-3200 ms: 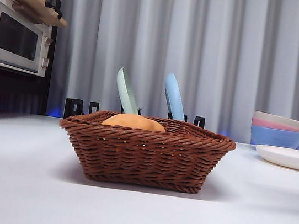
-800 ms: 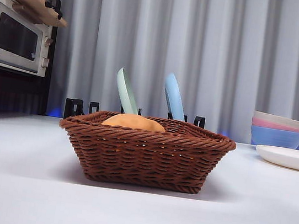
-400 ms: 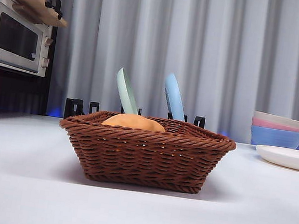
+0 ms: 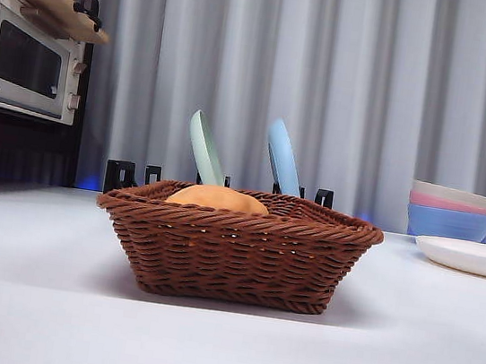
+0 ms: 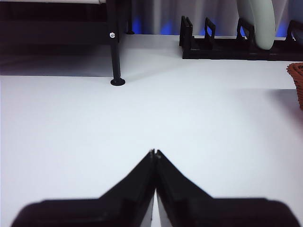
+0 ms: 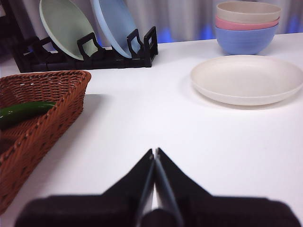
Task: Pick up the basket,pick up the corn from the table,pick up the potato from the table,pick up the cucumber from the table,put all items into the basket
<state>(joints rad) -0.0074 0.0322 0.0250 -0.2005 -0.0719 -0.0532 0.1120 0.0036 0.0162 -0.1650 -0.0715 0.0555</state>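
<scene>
Left gripper (image 5: 155,153) closed on nothing, low over bare counter (image 5: 142,118); basket (image 5: 297,75) edge just visible off to one side. Right gripper (image 6: 155,152) likewise closed and empty, beside the basket (image 6: 45,106), cucumber (image 6: 23,112) lying inside. Front view: potato (image 4: 218,198) rises above the rim of the basket (image 4: 236,244); corn not visible, presumably hidden below the rim. Judgement: loading looks complete. Advice: keep both arms clear, avoid nudging the wicker.
</scene>
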